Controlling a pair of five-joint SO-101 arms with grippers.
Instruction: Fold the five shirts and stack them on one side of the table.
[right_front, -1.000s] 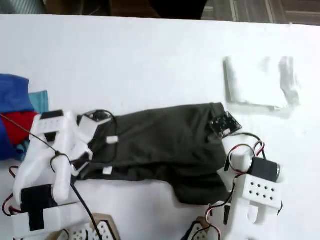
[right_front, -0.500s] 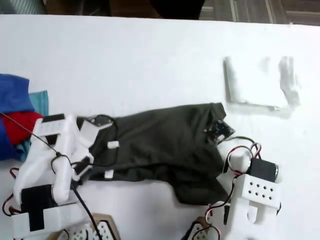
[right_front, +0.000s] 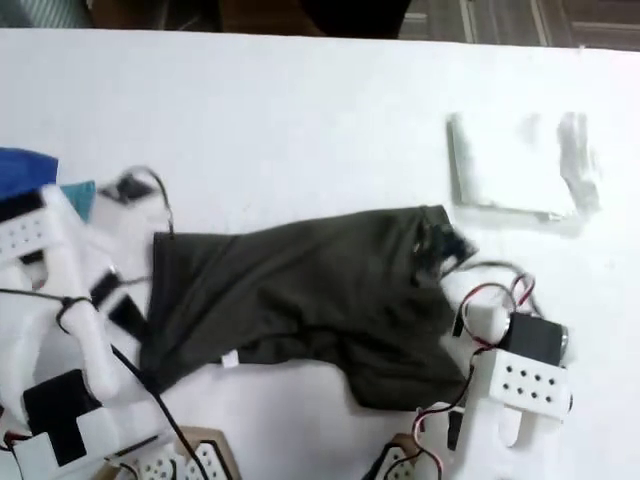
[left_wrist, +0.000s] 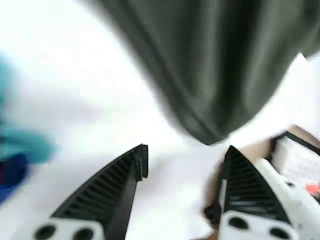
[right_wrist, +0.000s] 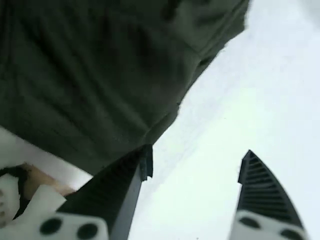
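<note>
The dark shirt (right_front: 300, 290) lies spread and rumpled on the white table (right_front: 300, 120), near the front edge and between the two arms, its long side running across the table and one lobe sagging toward the front right. In the left wrist view the dark shirt (left_wrist: 215, 65) shows a rounded hem corner just beyond the left gripper (left_wrist: 185, 155), whose two black fingers stand wide apart with nothing between them, over bare table (left_wrist: 75, 85). In the right wrist view the right gripper (right_wrist: 196, 155) is likewise spread wide and empty; one finger sits at the edge of the dark shirt (right_wrist: 90, 75) and the other over the table (right_wrist: 240, 100), though whether the finger touches the fabric cannot be told. From above, the left arm (right_front: 60, 300) stands beside the shirt's left end and the right arm (right_front: 515, 375) at its front right corner. A folded white garment (right_front: 510, 165) lies flat farther back on the right, apart from the dark shirt. At the table's left edge lie a blue cloth (right_front: 25, 165) and a teal cloth (right_front: 80, 192)
</note>
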